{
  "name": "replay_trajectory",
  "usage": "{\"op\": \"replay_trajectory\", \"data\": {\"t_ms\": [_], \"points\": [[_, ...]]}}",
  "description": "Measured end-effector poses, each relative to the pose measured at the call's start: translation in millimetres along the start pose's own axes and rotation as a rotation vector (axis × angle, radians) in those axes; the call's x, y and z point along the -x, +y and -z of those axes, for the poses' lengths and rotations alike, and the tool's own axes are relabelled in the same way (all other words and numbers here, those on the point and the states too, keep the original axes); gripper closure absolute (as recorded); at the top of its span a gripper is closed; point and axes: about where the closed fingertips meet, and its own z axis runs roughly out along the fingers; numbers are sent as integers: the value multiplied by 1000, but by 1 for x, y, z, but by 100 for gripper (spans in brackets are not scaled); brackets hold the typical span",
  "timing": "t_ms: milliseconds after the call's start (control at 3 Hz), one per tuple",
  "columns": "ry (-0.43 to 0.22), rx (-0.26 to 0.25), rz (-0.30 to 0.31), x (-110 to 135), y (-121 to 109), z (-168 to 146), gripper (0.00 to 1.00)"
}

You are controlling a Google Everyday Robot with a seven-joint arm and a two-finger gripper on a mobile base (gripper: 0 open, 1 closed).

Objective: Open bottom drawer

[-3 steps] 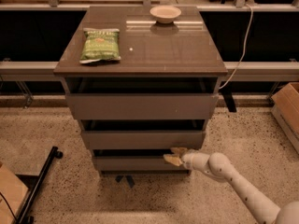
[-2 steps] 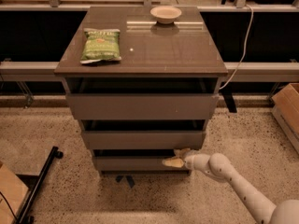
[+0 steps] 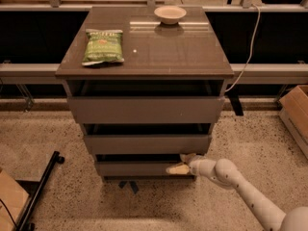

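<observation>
Bottom drawer (image 3: 139, 169), at 6 o'clock beneath the tabletop (image 3: 168, 52), shows only a dark slit. The pincer (image 3: 181, 163), wide open by its top edge at the 3 o'clock end, has barely shifted this past second; the pull seems hardly begun.

This looks like a robot test lab or workshop rather than a home: a lone drawer cabinet (image 3: 144, 61) stands on a speckled terrazzo floor (image 3: 53, 134) before metal rails (image 3: 29, 72), with a loose white cable (image 3: 248, 47) hanging past its back right corner. A cardboard box (image 3: 296, 109) sits at the right edge and a black stand leg (image 3: 41, 186) lies at the lower left. The robot's gripper (image 3: 177, 163) is at the right end of the bottom drawer (image 3: 134, 169).
</observation>
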Motion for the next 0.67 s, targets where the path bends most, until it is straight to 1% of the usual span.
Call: {"op": "replay_trajectory", "data": {"t_ms": [333,667], "points": [[0,0,0,0,0,0,0],[0,0,0,0,1,0,15]]}}
